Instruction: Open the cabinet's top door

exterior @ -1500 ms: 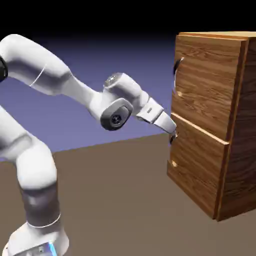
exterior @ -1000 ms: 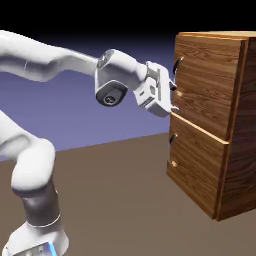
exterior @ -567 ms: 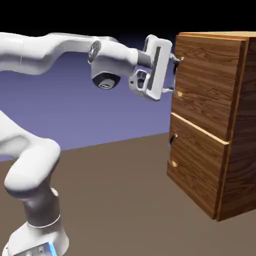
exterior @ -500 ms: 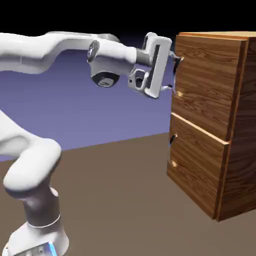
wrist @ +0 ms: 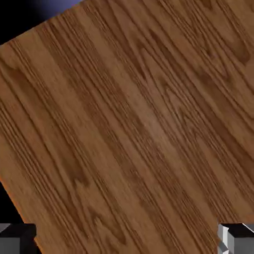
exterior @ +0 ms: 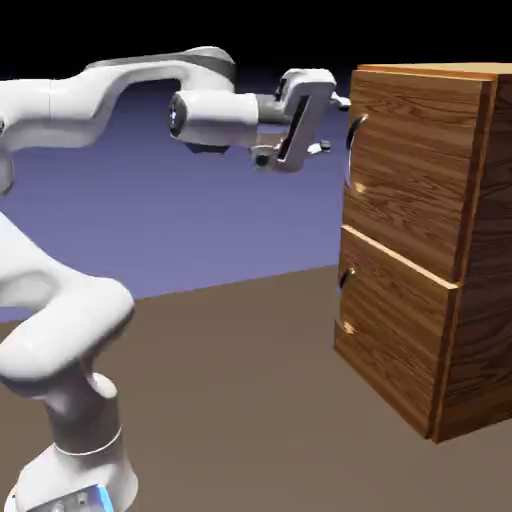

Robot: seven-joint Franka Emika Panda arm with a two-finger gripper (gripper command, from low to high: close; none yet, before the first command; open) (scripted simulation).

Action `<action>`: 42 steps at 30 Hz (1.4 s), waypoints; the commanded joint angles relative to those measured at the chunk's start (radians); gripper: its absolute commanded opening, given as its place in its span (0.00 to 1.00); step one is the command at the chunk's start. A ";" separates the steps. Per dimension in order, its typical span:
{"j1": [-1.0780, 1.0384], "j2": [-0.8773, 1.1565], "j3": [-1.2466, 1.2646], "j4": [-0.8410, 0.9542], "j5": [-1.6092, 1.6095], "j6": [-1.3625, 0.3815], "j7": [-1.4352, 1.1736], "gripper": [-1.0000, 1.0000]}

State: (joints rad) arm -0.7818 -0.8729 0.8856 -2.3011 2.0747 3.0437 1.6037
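Two stacked front panels are shown shut on the wood-grain cabinet [exterior: 470, 250] at the exterior view's right, the top door [exterior: 410, 165] with its curved handle [exterior: 352, 140] faced nearby by the empty, spread-fingered gripper [exterior: 328, 122].

Wood grain [wrist: 139, 129] fills view, probably cabinet; fingertips [wrist: 17, 238] wide apart.

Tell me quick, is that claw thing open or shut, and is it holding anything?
Gripper: open, holding nothing; its fingers stand apart, just short of the top door.
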 commanded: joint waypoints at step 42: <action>0.051 0.173 0.058 0.011 0.790 -0.228 -0.004 0.00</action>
State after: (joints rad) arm -0.7310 -0.7004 0.9439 -2.2902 2.8637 2.8164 1.6001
